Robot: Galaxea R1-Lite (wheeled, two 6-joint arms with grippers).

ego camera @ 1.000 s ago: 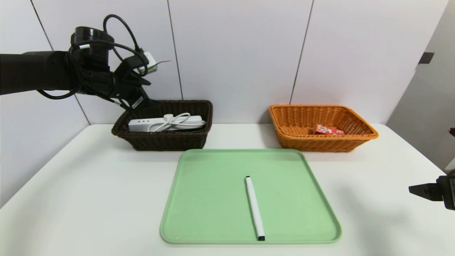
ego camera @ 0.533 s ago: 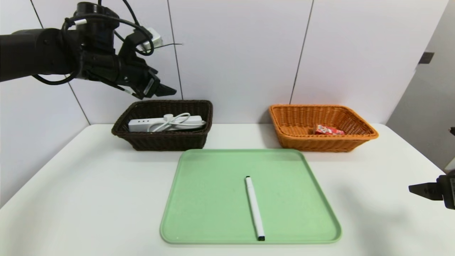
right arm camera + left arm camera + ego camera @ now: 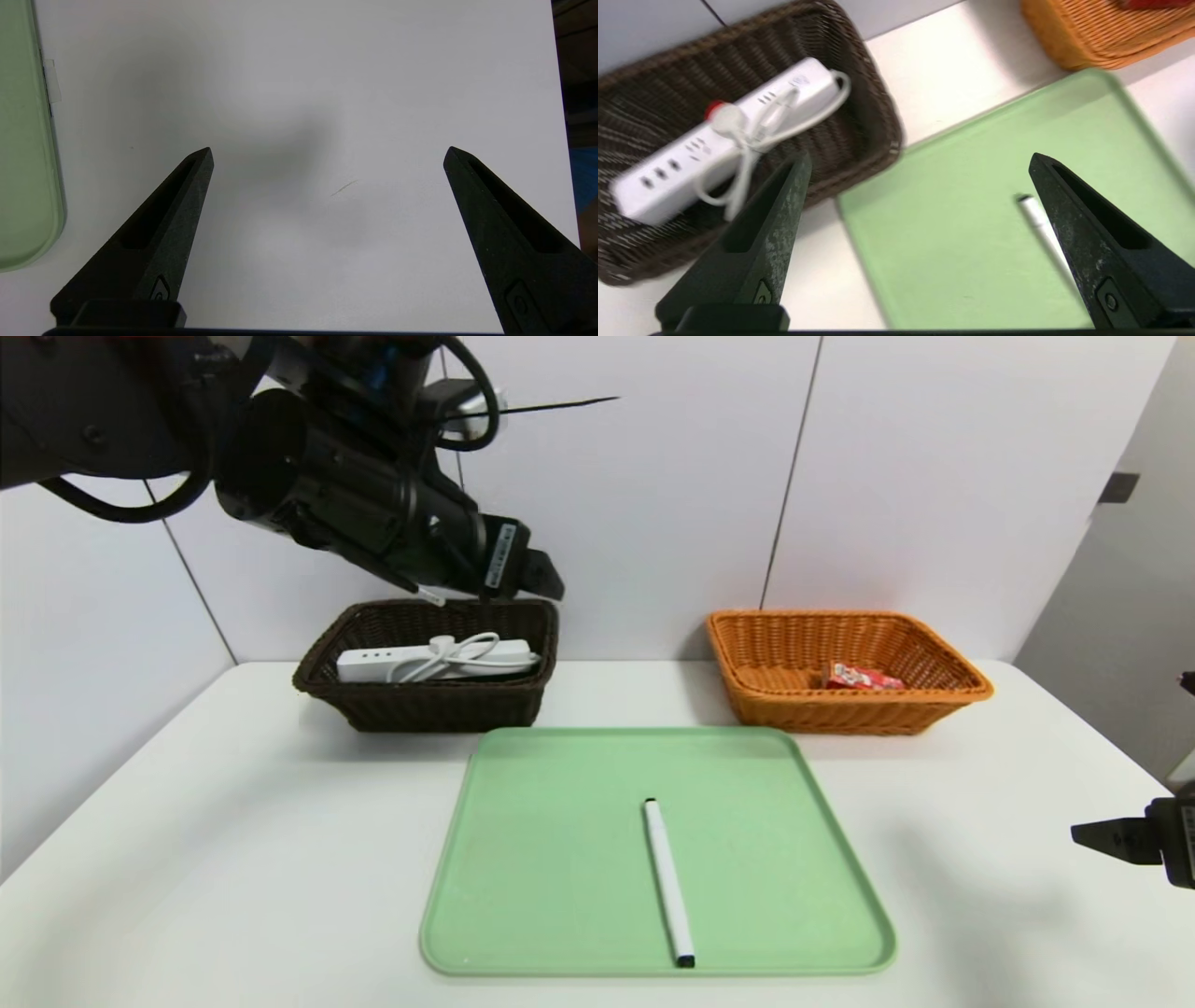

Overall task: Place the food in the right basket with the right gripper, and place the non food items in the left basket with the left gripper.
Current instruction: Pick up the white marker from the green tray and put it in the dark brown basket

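Hanging in the upper left of the head view, the left gripper (image 3: 523, 581) is in the air above the right end of the dark brown left basket (image 3: 425, 707), and its wrist view shows its two pointed fingers (image 3: 756, 247) spread wide with nothing between them. Inside that basket, left of centre in the frame, lies the white power strip (image 3: 434, 660) with its cord looped on top; the same strip (image 3: 724, 140) shows in the left wrist view, resting on the woven floor. The slim white marker (image 3: 668, 883) lies on the pale green tray (image 3: 523, 859) in the lower middle of the head view, its length running roughly from the centre of the tray toward the tray's near edge, black at both ends. In the centre right, the orange-tan right basket (image 3: 845, 711) holds the small red snack pouch (image 3: 863, 678) near its middle. The right gripper (image 3: 1092, 834) sits at the lower right edge of the frame, low over the white table (image 3: 233, 859) and well apart from the tray; its fingers (image 3: 154, 242) are also spread wide and empty.
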